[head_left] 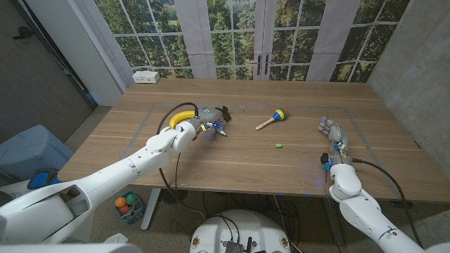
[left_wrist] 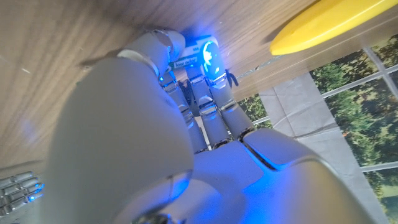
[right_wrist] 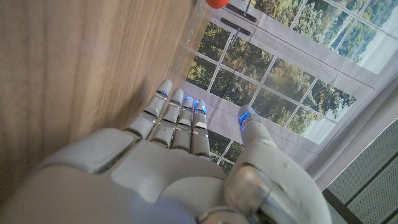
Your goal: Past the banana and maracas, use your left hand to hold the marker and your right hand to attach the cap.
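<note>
The left hand (head_left: 204, 124) has its fingers closed on the marker (head_left: 220, 129) beside the banana (head_left: 179, 116), readying it for capping, while the right hand (head_left: 332, 133) waits far right, fingers apart and empty, the green cap (head_left: 278, 145) lying between them near the maraca (head_left: 273, 119)

White box (head_left: 145, 76) — table's far corner, blue bin (head_left: 31, 151)

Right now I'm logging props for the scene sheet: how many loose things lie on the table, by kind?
Banana: 1
Maraca: 1
Small green piece, likely the cap: 1
White box at the far edge: 1
Total: 4
</note>
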